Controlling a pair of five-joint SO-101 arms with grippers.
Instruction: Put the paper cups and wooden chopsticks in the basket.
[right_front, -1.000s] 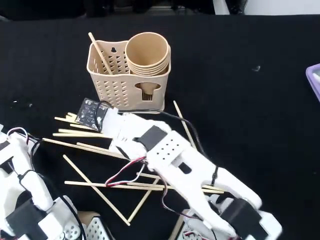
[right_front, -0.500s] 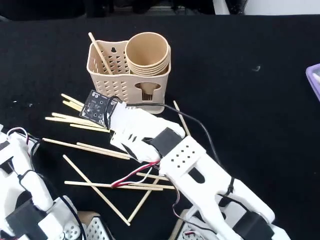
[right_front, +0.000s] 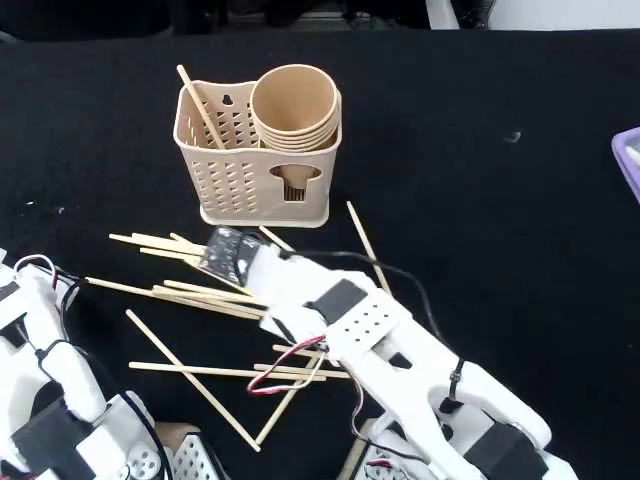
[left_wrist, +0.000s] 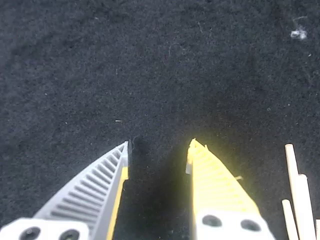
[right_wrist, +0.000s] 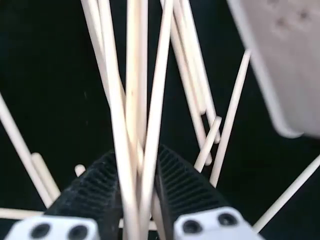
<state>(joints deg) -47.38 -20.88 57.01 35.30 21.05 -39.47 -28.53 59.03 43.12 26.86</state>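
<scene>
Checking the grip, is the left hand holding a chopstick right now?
No, the left hand is open above the black table with nothing in it.

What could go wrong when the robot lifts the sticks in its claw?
1. The right gripper pinches several sticks at once, and they fan out. Some may slip free when lifted.
2. The cups fill much of the basket, so the long bundle could hit the rim or tip it.
3. Loose sticks lie crossed nearby and might get dragged along.
</scene>
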